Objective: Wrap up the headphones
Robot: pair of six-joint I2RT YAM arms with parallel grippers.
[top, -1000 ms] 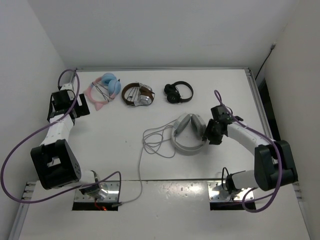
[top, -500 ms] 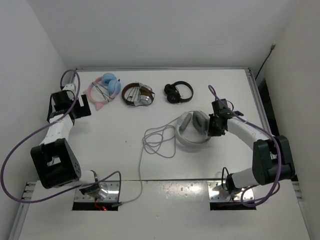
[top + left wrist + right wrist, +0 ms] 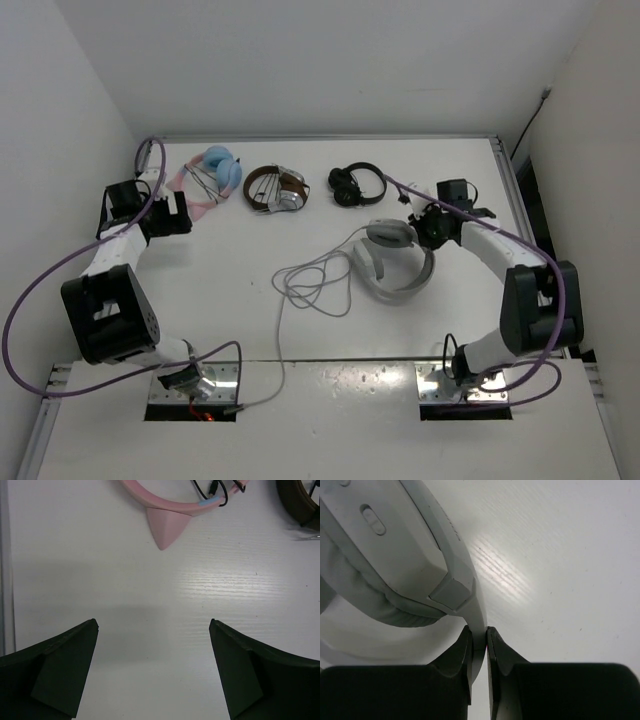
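The white headphones sit on the desk right of centre, with their grey cable looped to their left. The right gripper has its jaws pinched on the headband's thin edge. The left gripper hovers with its jaws wide, near a pink pair.

The worktop looks like white-painted wood, with fine grain lines and a faint sheen. The headphones have a smooth, matt light-grey plastic shell and a softer padded cushion. The right pincer and left pincer look like matt black plastic. The pink headband is smooth plastic.
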